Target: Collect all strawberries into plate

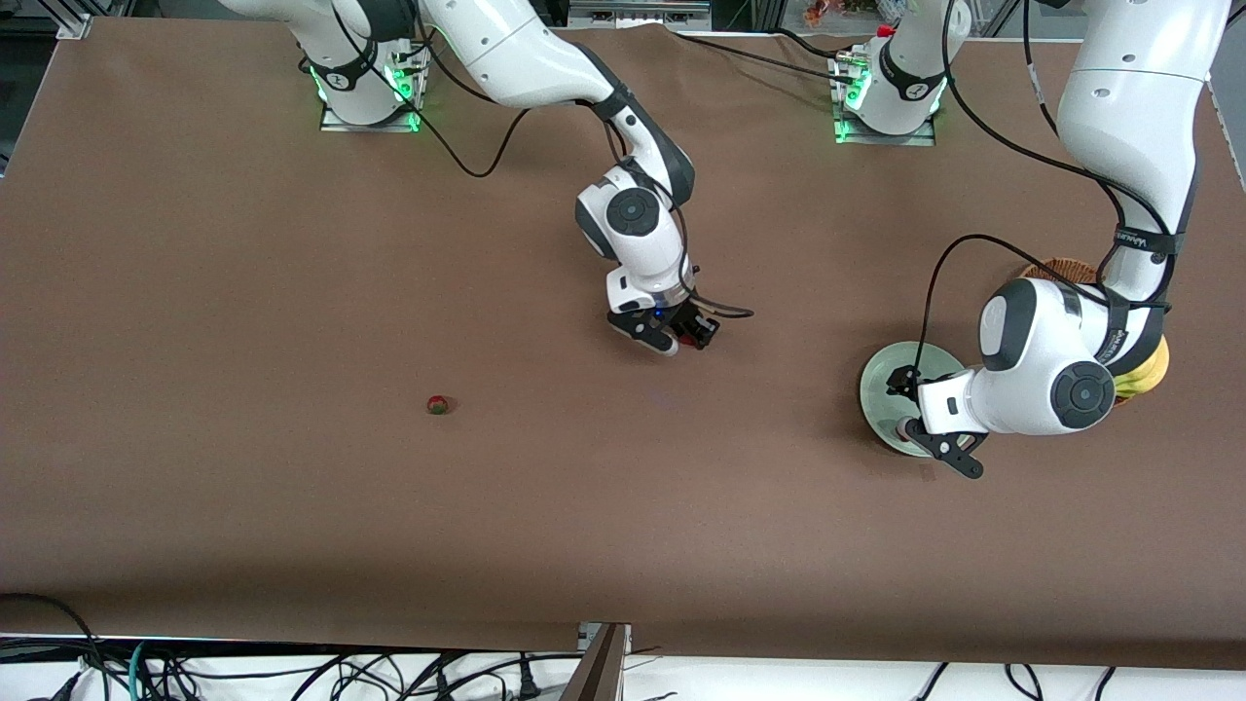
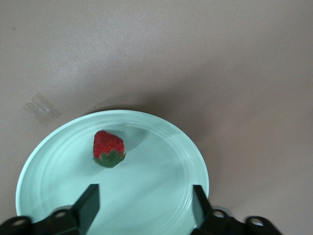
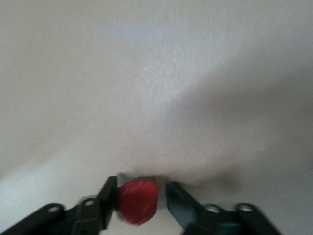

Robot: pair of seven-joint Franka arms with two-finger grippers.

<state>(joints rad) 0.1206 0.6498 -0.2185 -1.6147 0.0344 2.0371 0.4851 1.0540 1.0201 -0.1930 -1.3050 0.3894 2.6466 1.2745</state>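
Front view: 2 strawberries [image 1: 439,405], 1 plate [image 1: 879,385]

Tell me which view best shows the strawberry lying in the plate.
The left wrist view: the small red strawberry with green leafy top lies unobstructed in the round pale mint-green plate. In the front view the left arm covers much of the plate and that berry cannot be made out. The right wrist view shows neither.

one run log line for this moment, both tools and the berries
left tool: open over plate | strawberry on plate | right tool: around second strawberry, mid-table | third strawberry: on table toward right arm's end
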